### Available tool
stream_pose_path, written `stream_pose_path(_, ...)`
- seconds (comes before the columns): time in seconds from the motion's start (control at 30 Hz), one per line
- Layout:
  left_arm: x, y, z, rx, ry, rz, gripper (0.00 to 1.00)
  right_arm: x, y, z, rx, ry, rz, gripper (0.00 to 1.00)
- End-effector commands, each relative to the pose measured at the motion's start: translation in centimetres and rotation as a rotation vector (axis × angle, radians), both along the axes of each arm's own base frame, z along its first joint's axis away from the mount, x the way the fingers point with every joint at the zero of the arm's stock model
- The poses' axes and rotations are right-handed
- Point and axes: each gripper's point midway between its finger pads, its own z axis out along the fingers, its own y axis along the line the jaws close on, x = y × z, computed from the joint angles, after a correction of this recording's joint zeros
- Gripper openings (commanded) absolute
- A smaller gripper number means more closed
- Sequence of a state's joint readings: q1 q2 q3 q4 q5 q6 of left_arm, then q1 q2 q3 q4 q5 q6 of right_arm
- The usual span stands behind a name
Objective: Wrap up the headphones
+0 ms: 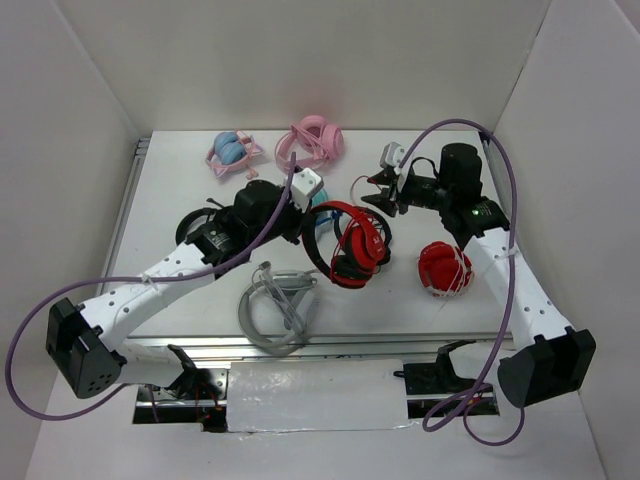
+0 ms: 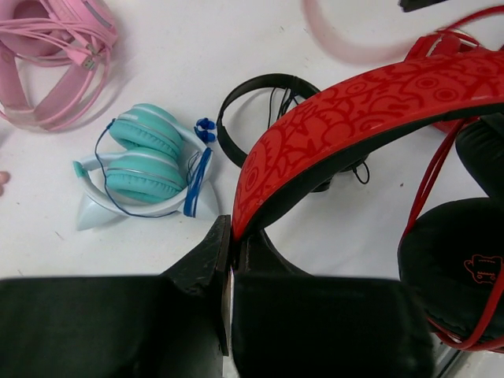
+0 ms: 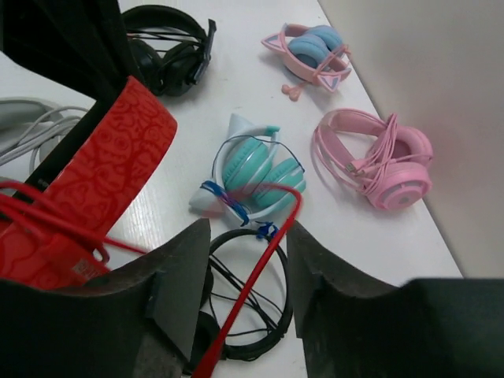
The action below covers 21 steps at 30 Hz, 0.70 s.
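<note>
The headphones hang above mid-table, with glossy red cups and a patterned red headband. My left gripper is shut on that headband, and the pinch shows in the left wrist view. A black ear pad and the thin red cable lie to its right. My right gripper is open above the table behind the headphones. The red cable runs loosely up between its fingers, unclamped. The headband shows to their left.
Teal headphones and a small black on-ear pair lie under the right gripper. Pink headphones and a blue-pink cat-ear pair sit at the back. A compact red pair with whitish cord lies right, grey headphones in front.
</note>
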<state>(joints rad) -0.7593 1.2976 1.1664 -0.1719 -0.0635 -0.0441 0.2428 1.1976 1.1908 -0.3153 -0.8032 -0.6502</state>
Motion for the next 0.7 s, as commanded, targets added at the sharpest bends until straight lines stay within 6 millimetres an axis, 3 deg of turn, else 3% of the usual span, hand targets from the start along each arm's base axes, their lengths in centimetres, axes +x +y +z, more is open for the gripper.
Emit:
stream_pose_path(0.0, 0.0, -1.0, 3.8, -0.156, -0.021, -0.037, 0.00, -1.4, 0.8, 1.2, 0.067, 0.007, 0.104, 0.53)
stream_pose_path(0.03, 0.0, -1.1, 3.9, -0.167, -0.014, -0.038, 0.00, -1.3, 0.8, 0.9, 0.081, 0.024, 0.097, 0.64)
stream_pose_path(0.13, 0.9, -1.0, 4.0, -0.180, 0.009, -0.024, 0.00, -0.6, 0.7, 0.0, 0.107, 0.083, 0.070, 0.77)
stream_pose_path(0.27, 1.8, -0.5, 3.7, -0.185, 0.065, -0.008, 0.00, 0.9, 0.1, -0.7, 0.147, 0.128, 0.010, 0.78)
stream_pose_path(0.5, 2.5, 0.2, 4.1, -0.198, 0.110, 0.038, 0.00, 3.1, -1.7, 0.2, 0.309, 0.135, -0.187, 0.80)
stream_pose_path(0.67, 2.8, 0.4, 4.8, -0.202, 0.115, 0.056, 0.00, 3.8, -3.2, 0.5, 0.369, 0.115, -0.292, 0.91)
